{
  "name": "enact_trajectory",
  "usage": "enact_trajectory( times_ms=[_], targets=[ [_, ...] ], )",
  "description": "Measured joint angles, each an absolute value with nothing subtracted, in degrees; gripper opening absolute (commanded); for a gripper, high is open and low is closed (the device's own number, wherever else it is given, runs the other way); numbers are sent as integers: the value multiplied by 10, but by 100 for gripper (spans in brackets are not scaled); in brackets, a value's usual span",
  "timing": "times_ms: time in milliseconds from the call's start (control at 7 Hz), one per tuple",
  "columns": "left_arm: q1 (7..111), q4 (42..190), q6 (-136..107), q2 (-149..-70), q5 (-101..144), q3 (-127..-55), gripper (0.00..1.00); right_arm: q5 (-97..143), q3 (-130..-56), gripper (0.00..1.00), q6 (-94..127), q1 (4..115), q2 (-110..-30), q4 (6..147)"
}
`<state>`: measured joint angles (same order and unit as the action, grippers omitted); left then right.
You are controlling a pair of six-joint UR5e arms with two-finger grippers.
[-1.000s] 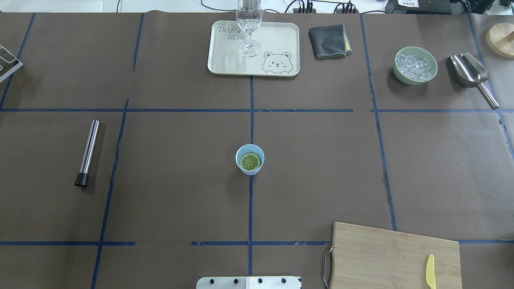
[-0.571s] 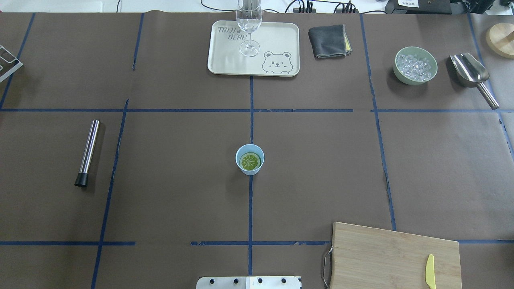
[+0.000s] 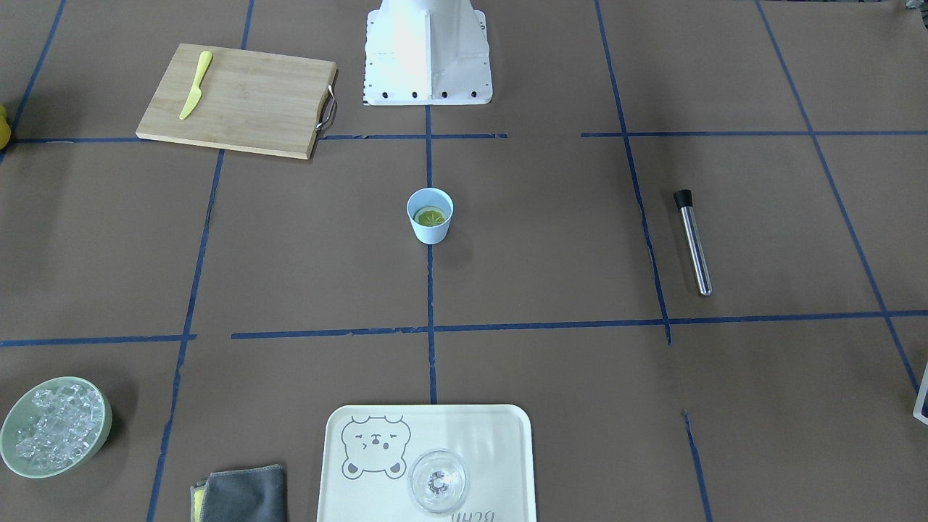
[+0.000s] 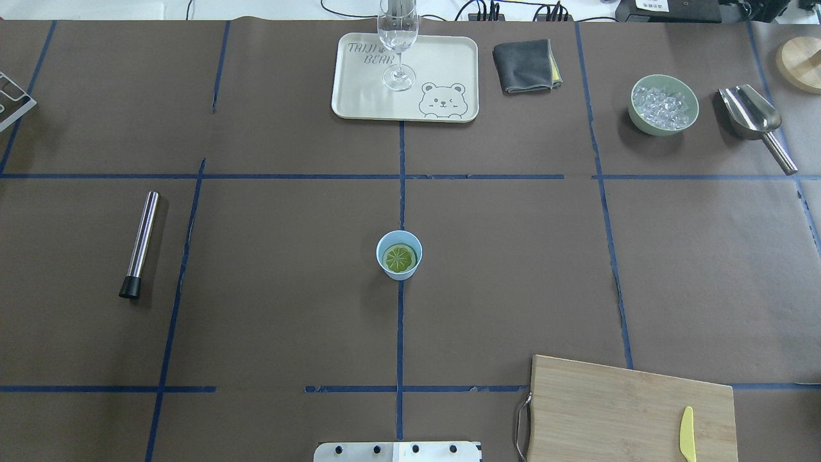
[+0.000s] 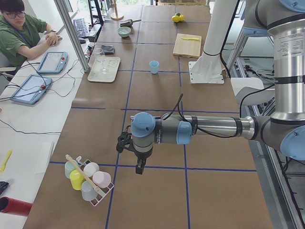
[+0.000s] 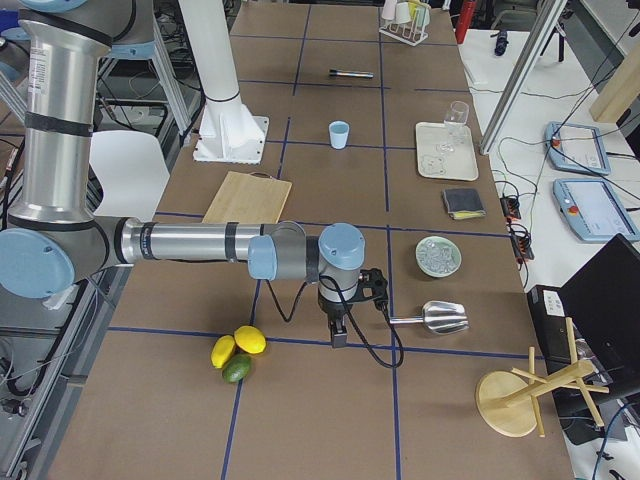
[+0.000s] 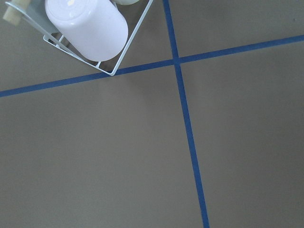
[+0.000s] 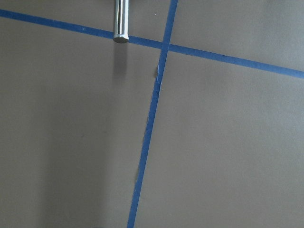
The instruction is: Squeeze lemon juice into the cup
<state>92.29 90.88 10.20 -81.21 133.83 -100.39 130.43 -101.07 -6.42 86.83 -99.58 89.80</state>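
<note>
Hanging over one end of the brown table (image 4: pixel 269 308), the left gripper (image 5: pixel 139 168) is pointing straight down above a crossing of blue tape lines, its arm reaching out level from the robot's side. Only a side camera is catching it, so I cannot tell whether its jaws are apart or together. A wire rack (image 7: pixel 114 72) of upturned cups is standing just beside those jaws. The wrist camera is showing the rack's corner, with one white cup (image 7: pixel 88 28) in it, close to the tape crossing.

The right gripper (image 6: pixel 338 338) is likewise pointing down at the opposite end of the table, and how its jaws are standing cannot be told either. A metal scoop (image 6: pixel 445 317) is lying just beside it, its handle toward the jaws. A small heap of whole citrus fruit (image 6: pixel 248 340) is lying near on the gripper's other side.

The cup (image 4: pixel 399 269) is standing upright at the table's middle, on the central tape line, well apart from both sets of jaws and roughly between them. The lemon (image 4: pixel 399 258) is sitting inside the cup, apparently flat on its bottom, though it is showing too small to be sure. A cutting board (image 4: pixel 616 410) bearing a yellow knife (image 4: pixel 687 434) is lying on the right gripper's side of the cup.
</note>
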Motion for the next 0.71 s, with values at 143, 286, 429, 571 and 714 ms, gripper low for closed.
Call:
enact_trajectory(
  times_ms=[143,286,429,571,714],
  targets=[
    [923,909,102,-812,1339,-1005,100,1304,-1011,100,-64,868,-998,898],
    [923,909,102,-812,1339,-1005,100,1304,-1011,100,-64,868,-999,898],
    [923,909,102,-812,1339,-1005,100,1304,-1011,100,-64,868,-1000,897],
    [923,909,102,-812,1339,-1005,100,1305,-1011,100,-64,868,-1001,897],
    [923,909,102,-813,1339,-1005,100,1305,-1012,100,-64,868,-1003,897]
  ],
)
